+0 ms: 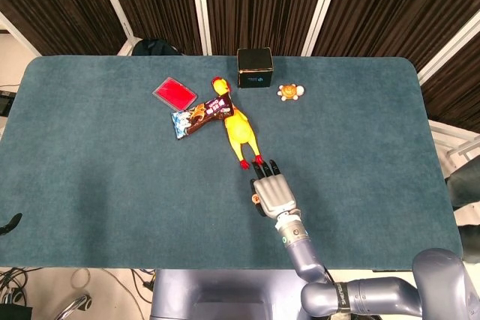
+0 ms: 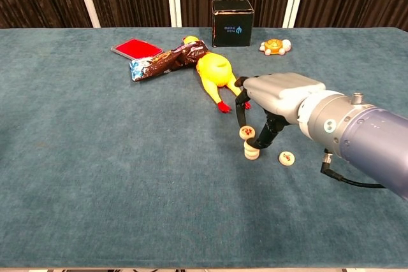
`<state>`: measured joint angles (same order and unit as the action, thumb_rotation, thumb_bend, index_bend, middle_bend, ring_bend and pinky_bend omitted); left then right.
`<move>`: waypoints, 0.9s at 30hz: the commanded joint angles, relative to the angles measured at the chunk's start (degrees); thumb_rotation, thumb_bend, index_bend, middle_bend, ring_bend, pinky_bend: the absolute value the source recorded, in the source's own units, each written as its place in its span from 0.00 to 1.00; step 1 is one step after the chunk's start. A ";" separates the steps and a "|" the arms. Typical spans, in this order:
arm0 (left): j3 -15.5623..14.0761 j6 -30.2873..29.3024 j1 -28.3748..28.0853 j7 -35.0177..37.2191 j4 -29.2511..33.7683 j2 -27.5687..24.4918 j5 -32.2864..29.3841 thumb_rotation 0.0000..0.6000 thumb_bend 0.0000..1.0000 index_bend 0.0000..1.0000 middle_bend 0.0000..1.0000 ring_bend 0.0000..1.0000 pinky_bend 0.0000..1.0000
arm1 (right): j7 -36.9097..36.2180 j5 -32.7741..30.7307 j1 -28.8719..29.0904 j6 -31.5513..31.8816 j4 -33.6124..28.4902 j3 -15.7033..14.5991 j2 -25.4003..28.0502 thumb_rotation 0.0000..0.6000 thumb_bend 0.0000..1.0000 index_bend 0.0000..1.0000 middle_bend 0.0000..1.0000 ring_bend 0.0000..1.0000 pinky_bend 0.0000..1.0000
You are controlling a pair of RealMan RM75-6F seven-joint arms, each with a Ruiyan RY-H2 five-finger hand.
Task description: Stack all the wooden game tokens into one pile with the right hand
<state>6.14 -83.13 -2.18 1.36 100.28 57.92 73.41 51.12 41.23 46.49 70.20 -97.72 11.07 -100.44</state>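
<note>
My right hand (image 2: 271,97) (image 1: 273,194) pinches a round wooden token (image 2: 247,133) with a red mark between thumb and fingertip. It holds the token just above and slightly left of a short pile of tokens (image 2: 252,151) on the blue cloth. One more token (image 2: 287,158) lies flat to the right of the pile. In the head view the hand covers the pile and the loose token; most of the held token (image 1: 256,199) shows. My left hand is almost out of view, with only a black fingertip at the left edge of the head view.
A yellow rubber chicken (image 2: 217,74) lies just behind the hand, its red feet close to the fingers. A snack wrapper (image 2: 162,60), a red card (image 2: 135,48), a black box (image 2: 232,23) and a small orange toy (image 2: 275,46) sit farther back.
</note>
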 commanded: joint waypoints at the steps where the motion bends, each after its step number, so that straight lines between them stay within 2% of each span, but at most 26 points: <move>1: -0.04 0.06 0.00 -0.03 -0.01 0.00 0.00 1.00 0.19 0.12 0.00 0.00 0.17 | -0.05 -0.13 0.01 0.08 0.08 -0.02 0.03 1.00 0.39 0.51 0.00 0.00 0.00; 27: -0.02 -0.06 0.00 -0.11 -0.13 0.05 0.06 1.00 0.19 0.12 0.00 0.00 0.17 | -1.43 -0.47 -0.13 -0.67 -0.11 -1.28 0.75 1.00 0.39 0.51 0.00 0.00 0.00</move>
<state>6.12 -83.19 -2.18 1.25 100.15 57.97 73.48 49.70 40.76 46.35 69.53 -97.83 9.80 -99.69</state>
